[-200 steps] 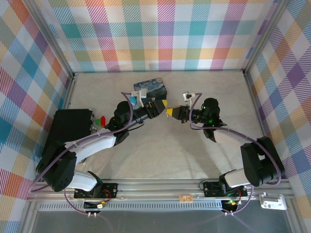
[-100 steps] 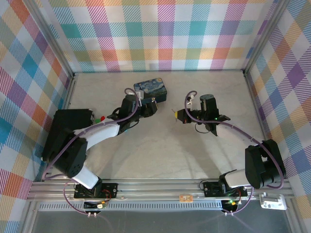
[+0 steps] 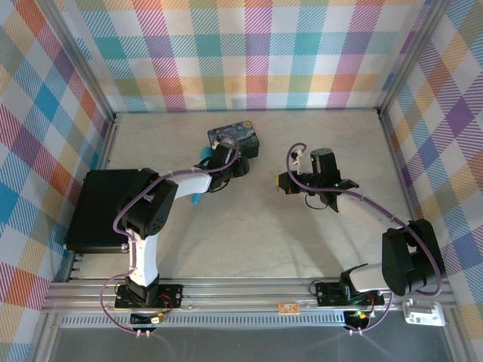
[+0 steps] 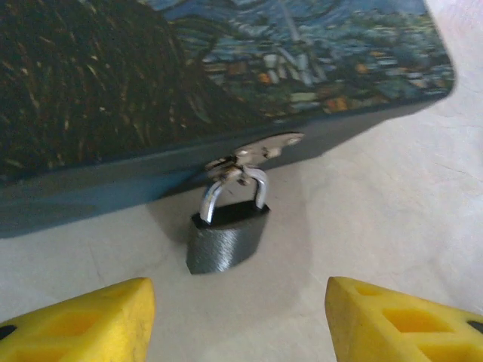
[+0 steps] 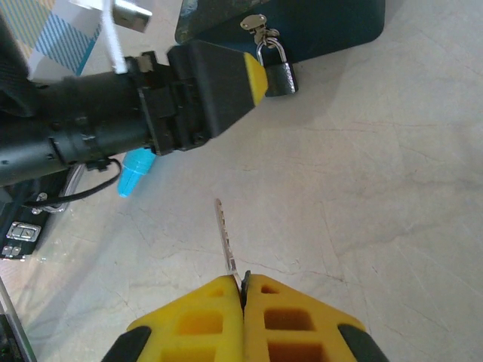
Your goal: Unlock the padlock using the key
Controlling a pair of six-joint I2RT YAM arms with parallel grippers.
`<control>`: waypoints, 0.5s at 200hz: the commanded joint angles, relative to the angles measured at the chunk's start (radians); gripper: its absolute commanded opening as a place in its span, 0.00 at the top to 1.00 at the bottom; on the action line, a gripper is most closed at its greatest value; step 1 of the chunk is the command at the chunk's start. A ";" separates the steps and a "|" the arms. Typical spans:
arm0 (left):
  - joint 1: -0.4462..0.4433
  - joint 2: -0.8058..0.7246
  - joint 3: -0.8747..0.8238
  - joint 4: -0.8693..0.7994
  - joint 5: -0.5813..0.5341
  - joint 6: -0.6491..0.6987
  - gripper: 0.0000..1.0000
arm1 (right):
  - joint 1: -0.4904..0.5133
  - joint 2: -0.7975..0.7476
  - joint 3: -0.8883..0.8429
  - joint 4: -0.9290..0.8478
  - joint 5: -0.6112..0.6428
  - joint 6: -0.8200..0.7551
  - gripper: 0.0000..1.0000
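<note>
The pale table point(image 3: 249, 241) carries a dark-blue painted tin point(image 3: 234, 139) near its far side. The left gripper point(image 4: 241, 323) sits low in front of the tin's front wall with its yellow fingers spread wide and nothing between them. The right gripper point(image 5: 242, 289) is well apart from the tin, its fingers pinched tight on the key's head. The padlock point(image 4: 226, 240) hangs by its shackle from the tin's hasp, straight ahead of the left fingers and centred in their gap, its body apparently resting on the table. The key point(image 5: 224, 237) points its blade forward from the right fingers, aimed a little left of the padlock in the right wrist view. The left gripper is the nearer; the keyhole cannot be made out.
</note>
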 commanded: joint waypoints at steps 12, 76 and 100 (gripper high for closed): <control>0.006 0.055 0.042 -0.003 -0.079 0.032 0.40 | -0.007 0.002 0.006 0.024 -0.036 -0.015 1.00; 0.012 0.133 0.084 0.032 -0.048 0.024 0.45 | -0.007 0.005 0.003 0.045 -0.045 0.003 1.00; 0.026 0.154 0.101 0.054 -0.016 -0.004 0.46 | -0.006 0.007 0.006 0.039 -0.045 0.004 1.00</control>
